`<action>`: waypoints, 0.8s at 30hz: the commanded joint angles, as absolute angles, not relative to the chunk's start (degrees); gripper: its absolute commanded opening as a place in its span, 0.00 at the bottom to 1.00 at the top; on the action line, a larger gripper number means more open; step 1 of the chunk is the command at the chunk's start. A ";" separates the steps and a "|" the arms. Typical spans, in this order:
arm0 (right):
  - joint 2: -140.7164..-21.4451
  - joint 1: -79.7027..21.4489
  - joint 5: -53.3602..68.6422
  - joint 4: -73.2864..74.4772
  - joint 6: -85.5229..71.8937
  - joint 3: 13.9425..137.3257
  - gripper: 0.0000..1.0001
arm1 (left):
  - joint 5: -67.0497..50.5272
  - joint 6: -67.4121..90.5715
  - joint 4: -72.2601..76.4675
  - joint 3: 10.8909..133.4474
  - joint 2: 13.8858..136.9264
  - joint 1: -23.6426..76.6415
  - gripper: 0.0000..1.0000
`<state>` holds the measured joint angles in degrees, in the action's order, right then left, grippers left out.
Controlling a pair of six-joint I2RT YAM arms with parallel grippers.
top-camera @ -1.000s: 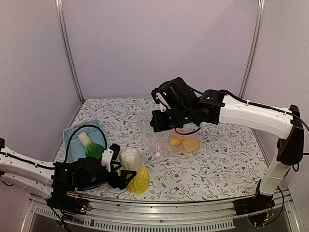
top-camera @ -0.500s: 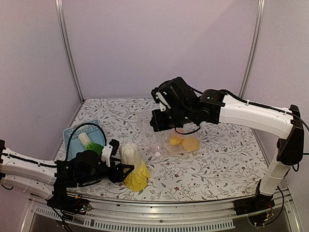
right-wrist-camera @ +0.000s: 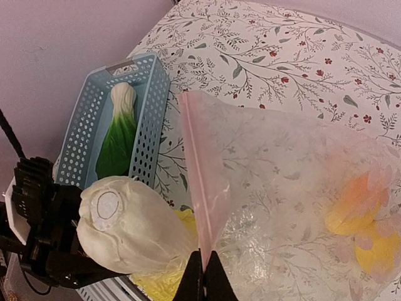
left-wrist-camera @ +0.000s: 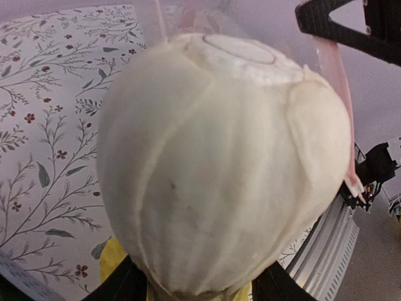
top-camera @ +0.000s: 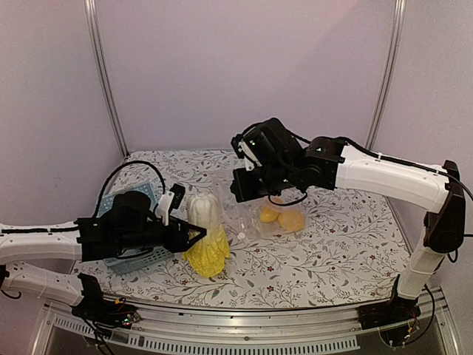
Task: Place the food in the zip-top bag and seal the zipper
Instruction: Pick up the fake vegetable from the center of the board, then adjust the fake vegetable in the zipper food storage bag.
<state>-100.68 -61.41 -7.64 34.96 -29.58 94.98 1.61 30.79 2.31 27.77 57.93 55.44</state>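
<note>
Near edge: we saw left end effector (top-camera: 191, 237) clamped on napa cabbage (top-camera: 203, 214) over worktop (top-camera: 332, 259). Bok choy (right-wrist-camera: 119, 135) lay in basket (right-wrist-camera: 160, 100). Farther: right end effector (right-wrist-camera: 202, 279) pinched zip-top bag (right-wrist-camera: 282, 188) mouth, two fruits (top-camera: 282, 217) inside. We judged step as loading; next, steer cabbage into mouth. Cabbage hid left fingertips; zipper barely discernible.

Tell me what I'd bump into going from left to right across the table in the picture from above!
blue basket → napa cabbage → fruit inside the clear bag
</note>
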 commanded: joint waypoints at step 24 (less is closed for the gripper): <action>-95.55 -63.60 -3.80 35.91 -9.82 91.92 0.00 | -42.09 27.33 -42.48 62.03 74.14 41.46 0.38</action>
